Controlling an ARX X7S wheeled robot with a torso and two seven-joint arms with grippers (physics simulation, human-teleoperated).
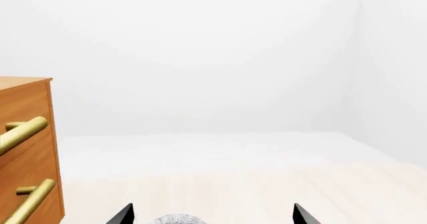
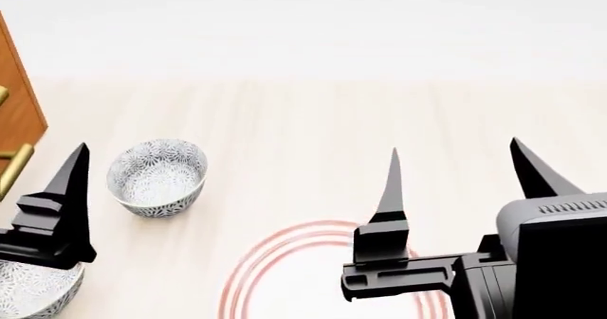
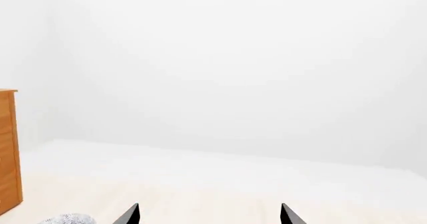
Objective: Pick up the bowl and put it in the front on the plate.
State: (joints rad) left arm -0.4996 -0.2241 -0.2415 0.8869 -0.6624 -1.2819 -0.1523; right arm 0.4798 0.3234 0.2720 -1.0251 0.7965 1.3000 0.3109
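Note:
Two flower-patterned bowls show in the head view. One bowl (image 2: 156, 177) stands upright on the pale floor, and a second bowl (image 2: 28, 290) lies at the lower left, partly covered by my left gripper. The red-ringed plate (image 2: 284, 269) lies near the front, partly hidden behind my right gripper (image 2: 455, 152), which hovers open and empty. Only one left finger (image 2: 71, 191) shows in that view. In the left wrist view my left gripper (image 1: 213, 214) is open, with a bowl's rim (image 1: 177, 219) low between the tips, untouched. The right wrist view shows my right gripper (image 3: 209, 214) open and a bowl's rim (image 3: 67, 219) off to the side.
An orange wooden cabinet (image 2: 17, 113) with brass drawer handles (image 1: 23, 131) stands at the left, close to my left arm. White walls rise behind the pale floor.

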